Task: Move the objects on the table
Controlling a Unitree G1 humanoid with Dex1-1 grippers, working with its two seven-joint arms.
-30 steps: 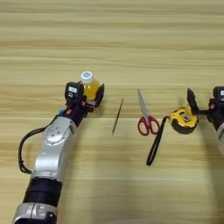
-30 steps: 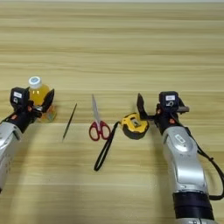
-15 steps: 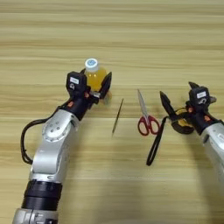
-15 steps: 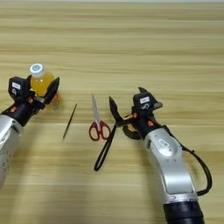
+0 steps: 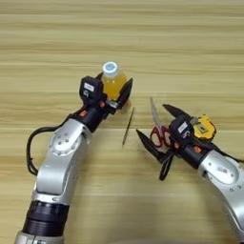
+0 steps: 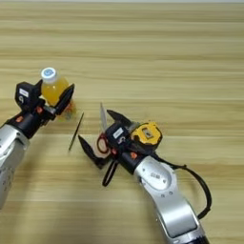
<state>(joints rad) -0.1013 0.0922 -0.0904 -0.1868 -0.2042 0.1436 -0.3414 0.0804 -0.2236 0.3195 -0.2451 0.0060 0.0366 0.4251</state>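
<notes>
The little orange bottle (image 5: 113, 84) with the white cap is held up near the left of the table (image 5: 190, 43). The left gripper (image 5: 110, 93) has its two black fingers on both sides of the bottle, squeezing it, so it can carry it. Just right of it lies a thin dark stick (image 5: 127, 126). Next come the red scissors (image 5: 158, 129), flat on the wood. The right gripper (image 5: 157, 128) hangs over their handles with its fingers spread wide, holding nothing. I think it wants to grab them. The yellow tape measure (image 5: 204, 128) sits just behind that gripper, with its black strap (image 5: 166, 167) trailing toward the robot.
</notes>
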